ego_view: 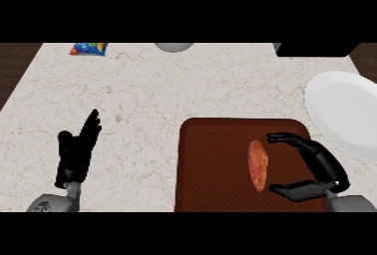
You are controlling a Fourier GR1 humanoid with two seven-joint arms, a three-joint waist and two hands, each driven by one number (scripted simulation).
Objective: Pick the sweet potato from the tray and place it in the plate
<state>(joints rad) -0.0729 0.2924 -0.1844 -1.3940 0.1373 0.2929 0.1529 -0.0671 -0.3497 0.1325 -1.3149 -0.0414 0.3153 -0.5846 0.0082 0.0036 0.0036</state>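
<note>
An orange sweet potato (257,164) lies lengthwise on the dark red-brown tray (213,164) at the counter's lower right. My right hand (318,167) hovers just right of it, fingers and thumb curved toward it but apart from it, with nothing held. The white plate (344,112) sits to the right of the tray, at the view's right edge. Over the bare counter at the lower left, my left hand (76,152) rests open with fingers pointing up.
A blue snack bag (89,48) lies at the far left edge of the counter. A grey round object (174,47) sits at the far middle, and a black object (315,49) at the far right. Dark wood borders the counter's sides.
</note>
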